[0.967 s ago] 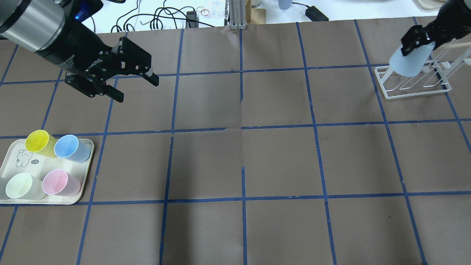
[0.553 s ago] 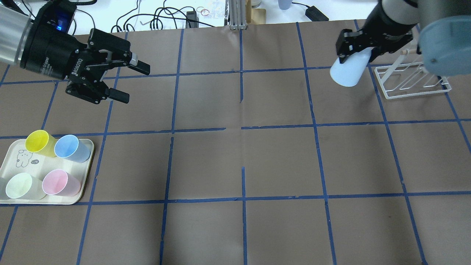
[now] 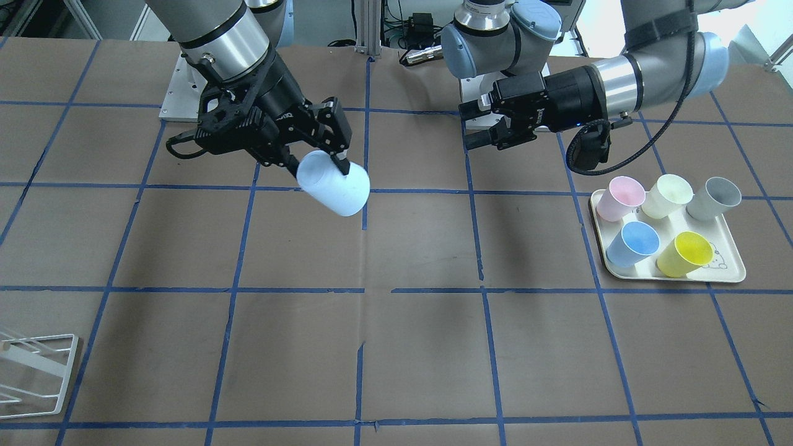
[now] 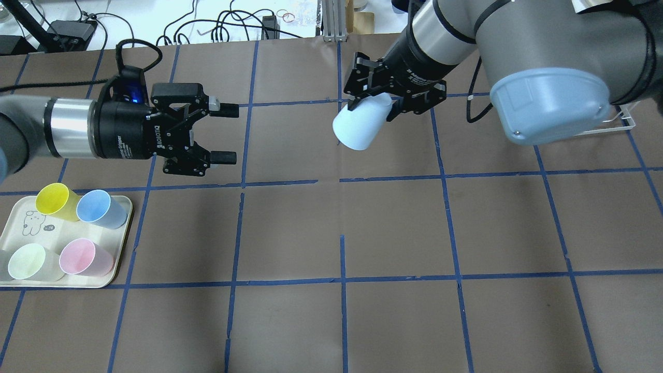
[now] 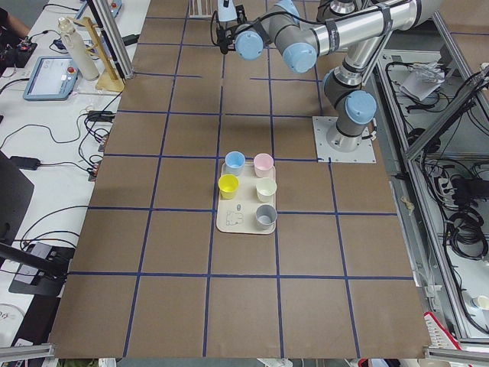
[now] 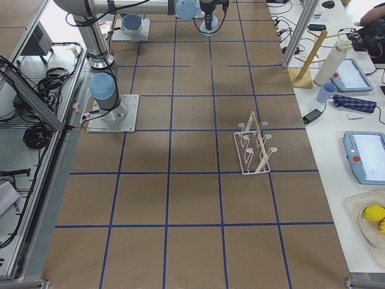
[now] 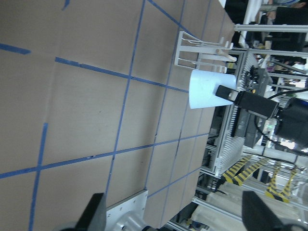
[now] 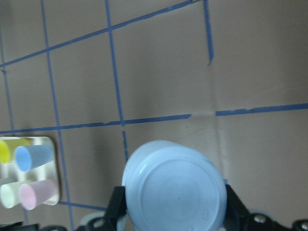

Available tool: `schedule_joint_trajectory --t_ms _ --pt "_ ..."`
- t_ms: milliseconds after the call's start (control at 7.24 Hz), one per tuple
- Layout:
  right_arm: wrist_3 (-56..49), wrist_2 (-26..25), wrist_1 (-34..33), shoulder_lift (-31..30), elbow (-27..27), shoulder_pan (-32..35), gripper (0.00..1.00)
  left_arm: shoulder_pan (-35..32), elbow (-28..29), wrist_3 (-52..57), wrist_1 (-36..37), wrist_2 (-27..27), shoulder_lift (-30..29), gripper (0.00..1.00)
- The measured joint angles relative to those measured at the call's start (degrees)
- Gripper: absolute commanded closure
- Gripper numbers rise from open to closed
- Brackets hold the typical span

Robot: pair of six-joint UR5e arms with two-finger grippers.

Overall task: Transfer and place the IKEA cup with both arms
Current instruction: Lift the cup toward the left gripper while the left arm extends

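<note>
Brings cup [image 4: 361, 124] well away from rack [image 3: 38, 337] now.
Clamps it in right gripper [image 4: 373, 108]; holds left gripper [image 4: 232, 133] fingers apart for hand-over.

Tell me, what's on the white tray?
Five cups stand on the tray: pink, cream, grey, blue, yellow. A small drawing peeks out; the cups hide the tray beneath them.

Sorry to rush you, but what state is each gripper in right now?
Left gripper: open, holding nothing.
Right gripper: closed on the cup.
</note>
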Motion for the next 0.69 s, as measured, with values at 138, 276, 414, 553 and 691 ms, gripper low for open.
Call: schedule_joint_trajectory --t_ms 138,276,414,553,691 --pt "1.81 7.95 0.13 -0.02 0.38 -1.15 1.00 0.81 -1.68 0.69 0.00 -2.15 -0.13 0.00" --pt "2.55 16.51 0.64 -0.02 1.28 -3.35 1.00 2.18 -2.45 0.93 -0.12 -3.02 -0.40 0.00" --pt "2.75 24.79 1.04 0.00 3.12 -5.44 1.00 3.72 -2.88 0.97 -0.50 -3.36 -0.72 0.00" --pt "2.68 32.29 0.86 0.06 5.97 -6.64 1.00 4.74 -3.11 0.98 -1.17 -4.38 -0.96 0.00" --pt "2.44 39.14 0.51 0.19 8.76 -7.12 1.00 5.14 -3.42 0.99 -1.65 -6.60 -1.17 0.00"
